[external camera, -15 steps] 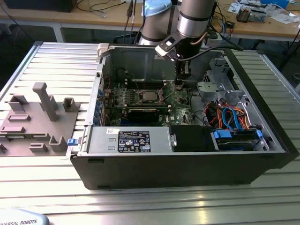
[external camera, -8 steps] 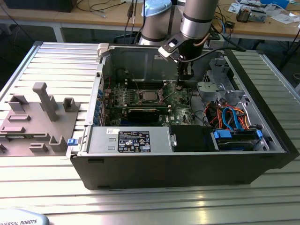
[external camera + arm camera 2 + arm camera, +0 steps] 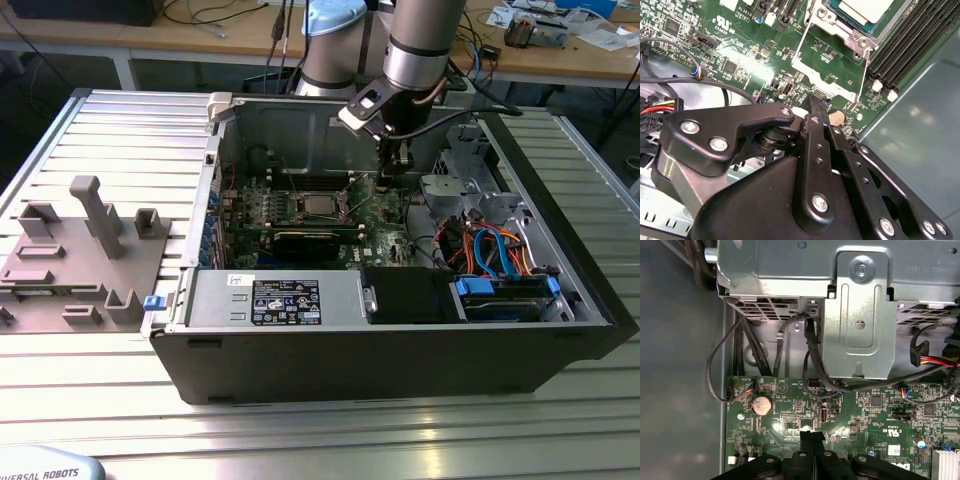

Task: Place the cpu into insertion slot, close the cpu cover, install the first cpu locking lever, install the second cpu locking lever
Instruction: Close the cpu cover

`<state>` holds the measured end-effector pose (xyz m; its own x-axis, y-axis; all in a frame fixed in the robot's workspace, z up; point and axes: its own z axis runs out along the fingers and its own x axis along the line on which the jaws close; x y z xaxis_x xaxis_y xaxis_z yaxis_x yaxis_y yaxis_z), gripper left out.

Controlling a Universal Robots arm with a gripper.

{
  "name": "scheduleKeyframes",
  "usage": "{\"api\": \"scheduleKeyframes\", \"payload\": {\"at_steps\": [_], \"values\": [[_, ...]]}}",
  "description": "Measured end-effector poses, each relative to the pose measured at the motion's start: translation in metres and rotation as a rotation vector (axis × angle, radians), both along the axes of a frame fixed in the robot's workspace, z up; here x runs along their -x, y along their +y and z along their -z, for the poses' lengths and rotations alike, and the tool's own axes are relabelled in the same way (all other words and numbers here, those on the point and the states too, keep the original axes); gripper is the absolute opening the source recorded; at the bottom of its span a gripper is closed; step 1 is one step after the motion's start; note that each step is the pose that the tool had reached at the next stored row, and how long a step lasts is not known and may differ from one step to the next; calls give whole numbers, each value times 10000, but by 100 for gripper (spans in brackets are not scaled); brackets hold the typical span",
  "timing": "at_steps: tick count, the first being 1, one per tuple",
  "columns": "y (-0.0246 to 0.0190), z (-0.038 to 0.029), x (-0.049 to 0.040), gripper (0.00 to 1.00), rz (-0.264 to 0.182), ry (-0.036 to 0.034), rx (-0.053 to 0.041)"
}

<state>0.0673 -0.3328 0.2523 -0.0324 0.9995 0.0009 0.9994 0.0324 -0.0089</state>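
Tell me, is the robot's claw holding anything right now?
Nothing: the gripper is shut, fingertips together with nothing between them, over the green motherboard.

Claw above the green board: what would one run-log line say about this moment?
claw shut, over motherboard | cpu in insertion slot | cpu cover open

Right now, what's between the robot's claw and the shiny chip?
In the second wrist view, the cpu cover, swung open, lies between the gripper and the cpu.
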Motion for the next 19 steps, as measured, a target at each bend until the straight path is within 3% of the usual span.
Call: {"api": "scheduleKeyframes", "payload": {"at_steps": [4, 19], "values": [[0, 51, 0, 11, 0, 0, 0], [-1, 58, 67, 11, 1, 0, 1]]}}
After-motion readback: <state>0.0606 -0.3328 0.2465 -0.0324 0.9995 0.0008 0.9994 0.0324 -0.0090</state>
